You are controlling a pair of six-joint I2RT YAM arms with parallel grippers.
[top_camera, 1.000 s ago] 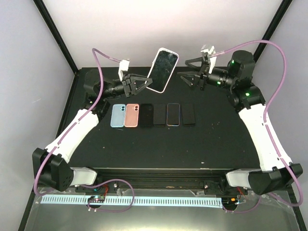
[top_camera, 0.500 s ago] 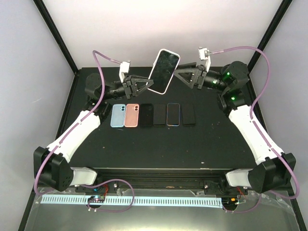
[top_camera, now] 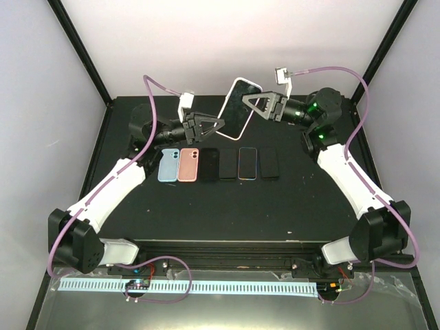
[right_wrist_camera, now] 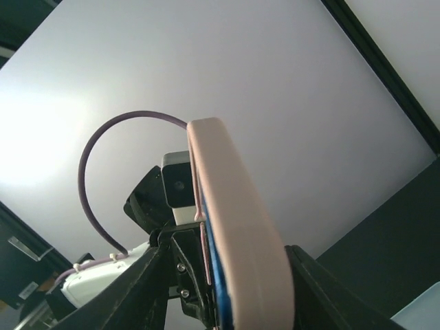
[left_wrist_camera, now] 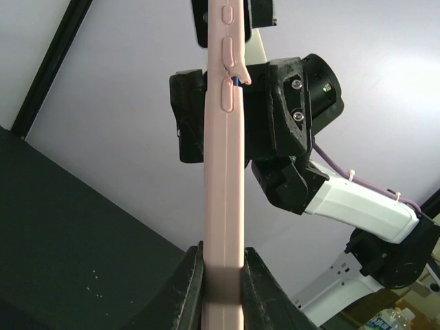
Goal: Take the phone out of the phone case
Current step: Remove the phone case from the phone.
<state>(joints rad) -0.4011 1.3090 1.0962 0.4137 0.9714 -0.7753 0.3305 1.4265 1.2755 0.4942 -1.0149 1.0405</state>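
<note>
Clamping the phone case [left_wrist_camera: 223,206] tight in the left gripper [top_camera: 220,126], flanking its top with the right gripper [top_camera: 250,104], bite there impossible to tell; next, prying the phone [top_camera: 237,110] free.

Top cam high overhead, downward; wrist cams close, prob. upward; pink case [left_wrist_camera: 223,206] in all 3.

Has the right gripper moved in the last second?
Yes. Seen from above, the right gripper has swung left, from just right of the cased phone to the phone itself, now straddling its top edge.
</note>
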